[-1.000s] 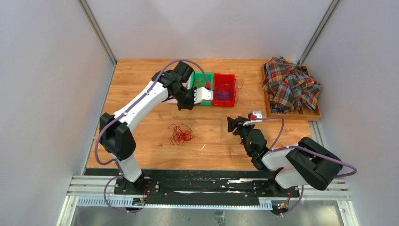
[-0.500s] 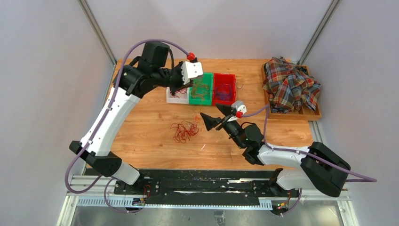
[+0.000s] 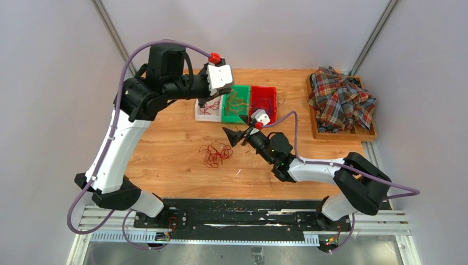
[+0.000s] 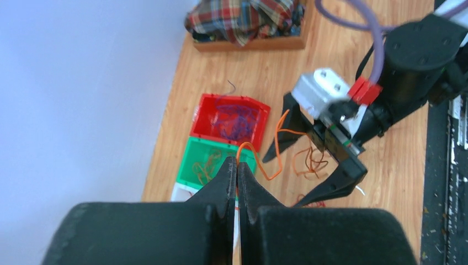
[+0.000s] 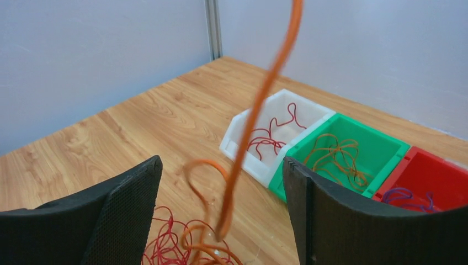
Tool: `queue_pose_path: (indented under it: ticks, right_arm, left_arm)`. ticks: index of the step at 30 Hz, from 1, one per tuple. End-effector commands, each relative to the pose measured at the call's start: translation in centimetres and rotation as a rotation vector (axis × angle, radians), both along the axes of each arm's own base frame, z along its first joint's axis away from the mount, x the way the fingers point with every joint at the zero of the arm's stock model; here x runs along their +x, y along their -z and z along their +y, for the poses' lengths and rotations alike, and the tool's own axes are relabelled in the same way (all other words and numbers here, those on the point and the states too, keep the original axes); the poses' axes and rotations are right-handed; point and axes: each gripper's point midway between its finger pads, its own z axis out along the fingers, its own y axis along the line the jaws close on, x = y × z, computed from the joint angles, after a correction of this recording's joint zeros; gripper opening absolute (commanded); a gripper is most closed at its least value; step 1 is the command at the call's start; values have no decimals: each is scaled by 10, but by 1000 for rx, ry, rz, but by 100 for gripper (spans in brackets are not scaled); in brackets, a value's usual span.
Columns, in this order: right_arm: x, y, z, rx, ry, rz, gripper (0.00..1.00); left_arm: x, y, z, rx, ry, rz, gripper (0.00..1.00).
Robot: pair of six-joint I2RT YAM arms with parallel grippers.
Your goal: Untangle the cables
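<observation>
one orange cable (image 5: 259, 105) is pinched in the fully closed left claw (image 4: 237, 165), which holds it raised above the white bin (image 5: 243, 130) and green bin (image 5: 386, 165). the strand hangs from those fingertips and passes down between the jaws of the right claw (image 5: 221, 165). the right claw stands wide open and has hold of nothing; the strand runs through its gap and appears to touch neither pad. below and just ahead of the right claw, the red cables (image 3: 214, 154) lie in a loose bunch on the table (image 3: 165, 165), and the lower end of the orange strand hangs clear of that bunch. judged step: drawing one strand away from the tangle. the next move probably calls for the right claw to close on the strand low down while the left claw lifts. bare table lies to the left of the right claw. the bins, including the red bin (image 5: 419, 171), stand close ahead and to its right, so sweeps that way need care.
</observation>
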Motion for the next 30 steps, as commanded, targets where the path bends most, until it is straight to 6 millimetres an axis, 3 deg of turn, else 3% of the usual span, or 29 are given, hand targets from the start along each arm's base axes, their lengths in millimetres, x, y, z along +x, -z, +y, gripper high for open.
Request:
queue_pose_path:
  ticks: [1,6,13,18,25,27,30]
  right_arm:
    - [3,11,2,-16,26,3,79]
    - [-8,27,-9,-3,13,38,80]
    - [-21,60,-43,-39,71,92,77]
    - [-28,83,-64,-57,113,130,65]
    - [-30,93,-81,-64,167,148,55]
    - [-29,95,-87,-72,186,149,57]
    - [-28,97,-97,-91,229,144,67]
  left_arm:
    - [-18,-43,1,-80,20,-78,1]
    - [-3,-44,3,-44,-35,-130,0]
    - [31,-47,7,-25,-156,-219,0]
    - [37,-48,5,-29,-162,-247,0]
    - [46,-39,1,-4,-169,-243,0]
    - [50,-38,1,-2,-178,-248,0]
    - [62,-29,-3,11,-195,-256,0]
